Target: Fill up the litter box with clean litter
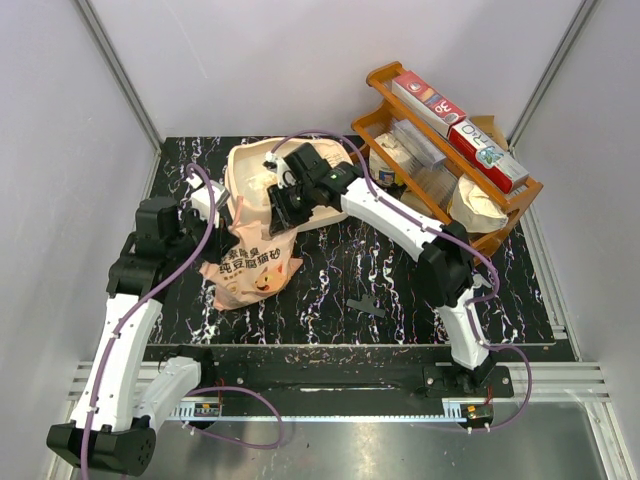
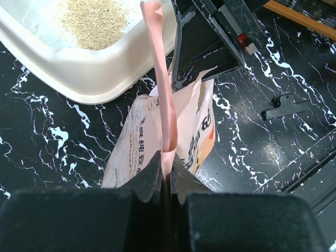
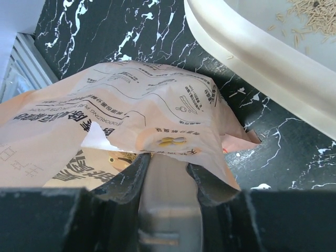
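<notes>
The cream litter box (image 1: 243, 160) sits at the back left of the table. Clean litter (image 2: 97, 21) lies as a tan pile on its floor, and scattered grains (image 3: 310, 13) show past its wall (image 3: 262, 58). A pink-orange printed bag (image 1: 250, 275) hangs in front of the box, lifted at its top. My left gripper (image 2: 168, 157) is shut on a pink edge strip of the bag (image 2: 136, 147). My right gripper (image 3: 170, 160) grips a pale grey handle that reaches into the bag (image 3: 131, 100), which drapes over its fingertips. In the top view both grippers (image 1: 222, 212) (image 1: 283, 205) meet at the bag's top by the box's near wall.
A brown wooden rack (image 1: 450, 150) with boxes and packets stands at the back right. A small black clip (image 1: 368, 305) (image 2: 286, 105) lies on the marbled tabletop right of the bag. Pale walls close in the left, back and right.
</notes>
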`<state>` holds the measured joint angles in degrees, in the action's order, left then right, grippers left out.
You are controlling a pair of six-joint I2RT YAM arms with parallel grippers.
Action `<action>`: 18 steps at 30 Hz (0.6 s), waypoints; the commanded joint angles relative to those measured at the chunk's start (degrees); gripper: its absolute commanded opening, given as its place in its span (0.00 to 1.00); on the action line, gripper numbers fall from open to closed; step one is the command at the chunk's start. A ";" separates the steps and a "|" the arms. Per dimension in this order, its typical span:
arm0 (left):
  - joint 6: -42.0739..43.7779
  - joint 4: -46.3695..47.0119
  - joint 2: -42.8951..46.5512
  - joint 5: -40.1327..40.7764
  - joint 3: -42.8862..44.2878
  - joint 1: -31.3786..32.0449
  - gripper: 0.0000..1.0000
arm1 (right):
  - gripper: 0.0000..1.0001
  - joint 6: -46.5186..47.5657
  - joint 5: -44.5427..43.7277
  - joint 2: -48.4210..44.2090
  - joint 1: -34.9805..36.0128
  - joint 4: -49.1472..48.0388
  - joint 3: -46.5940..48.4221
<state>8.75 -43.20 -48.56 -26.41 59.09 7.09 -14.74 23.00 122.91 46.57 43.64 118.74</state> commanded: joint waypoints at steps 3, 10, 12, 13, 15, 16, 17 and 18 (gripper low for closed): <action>-1.03 10.77 2.85 -2.86 0.50 -0.06 0.00 | 0.00 -7.49 15.90 5.93 0.46 -2.76 -2.46; 1.88 8.49 3.38 -0.75 0.15 -0.06 0.00 | 0.00 -20.02 30.68 7.78 -4.63 -17.23 -3.25; 2.75 8.05 3.64 -0.31 0.24 -0.15 0.00 | 0.00 -24.17 35.15 9.00 -6.13 -21.20 -3.42; 3.28 7.09 3.64 -0.13 0.50 -0.15 0.00 | 0.00 -27.85 36.40 9.27 -6.75 -24.71 -3.51; 5.38 6.03 3.64 0.05 0.85 -0.15 0.00 | 0.00 -31.99 40.43 9.62 -8.50 -29.03 -3.95; 6.18 4.98 3.64 0.31 1.29 -0.06 0.00 | 0.00 -35.93 41.32 9.63 -9.03 -32.35 -4.21; 6.88 4.36 3.56 0.31 1.46 -0.15 0.00 | 0.00 -37.28 42.20 9.54 -9.99 -33.34 -4.13; 8.72 3.22 3.64 0.14 1.73 -0.15 0.00 | 0.00 -38.42 43.52 9.28 -10.26 -33.70 -4.04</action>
<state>12.82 -43.48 -47.27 -25.06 57.93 7.05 -40.49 56.82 132.16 39.00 20.78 114.72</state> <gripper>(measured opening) 0.064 0.328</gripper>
